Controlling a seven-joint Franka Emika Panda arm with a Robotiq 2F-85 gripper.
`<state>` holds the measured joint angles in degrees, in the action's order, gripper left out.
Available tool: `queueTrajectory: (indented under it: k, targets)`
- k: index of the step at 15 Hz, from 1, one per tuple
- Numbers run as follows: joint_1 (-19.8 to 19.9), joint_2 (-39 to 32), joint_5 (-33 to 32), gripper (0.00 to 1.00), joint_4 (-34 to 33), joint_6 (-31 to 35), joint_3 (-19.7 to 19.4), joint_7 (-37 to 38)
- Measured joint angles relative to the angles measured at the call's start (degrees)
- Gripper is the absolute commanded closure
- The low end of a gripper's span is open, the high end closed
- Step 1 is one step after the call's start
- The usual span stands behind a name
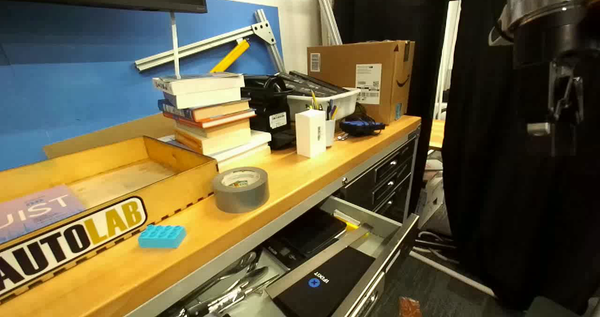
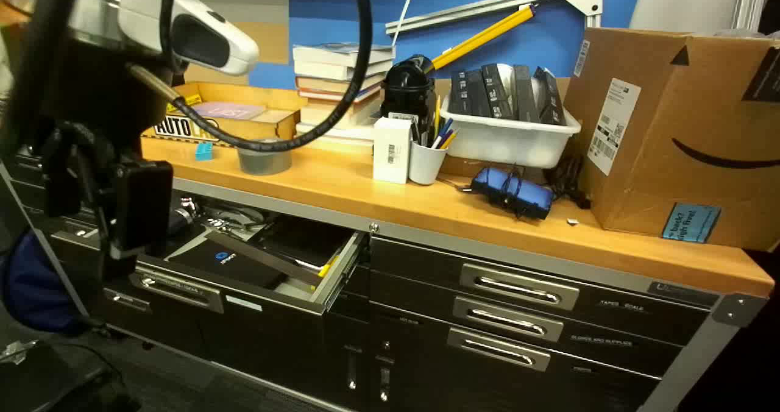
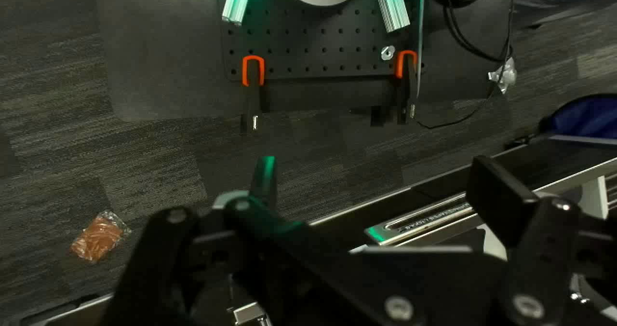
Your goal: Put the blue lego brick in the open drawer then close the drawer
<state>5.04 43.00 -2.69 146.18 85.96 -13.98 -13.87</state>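
The blue lego brick [image 1: 161,237] lies studs up on the wooden worktop, in front of the AUTOLAB tray; it also shows in an exterior view [image 2: 204,151]. It is out of the wrist view. The open drawer [image 2: 268,320] is pulled out below the worktop and holds a black iFixit case and tools; its front rim shows in an exterior view [image 1: 404,235] and its front in the wrist view [image 3: 347,224]. My gripper [image 3: 381,181] is open and empty, its fingers wide apart. It hangs in front of the worktop, apart from the brick, and shows in an exterior view [image 2: 119,229].
A grey tape roll [image 1: 241,190] stands near the brick, beside the wooden tray [image 1: 183,181]. Books [image 1: 211,120], a white box [image 1: 311,134], a white bin [image 2: 506,138] and a cardboard box [image 2: 670,138] stand along the worktop. Orange clamps [image 3: 253,70] hold my base plate.
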Motion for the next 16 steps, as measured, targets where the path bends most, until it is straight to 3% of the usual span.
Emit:
queueTrajectory:
  k: [9,16]
  targets:
    - [-0.53,-0.75,0.37,0.00,-0.87,0.28,1.62,0.45]
    - [-8.70,-15.94,1.90,0.00,-12.08,2.99,17.41,9.59]
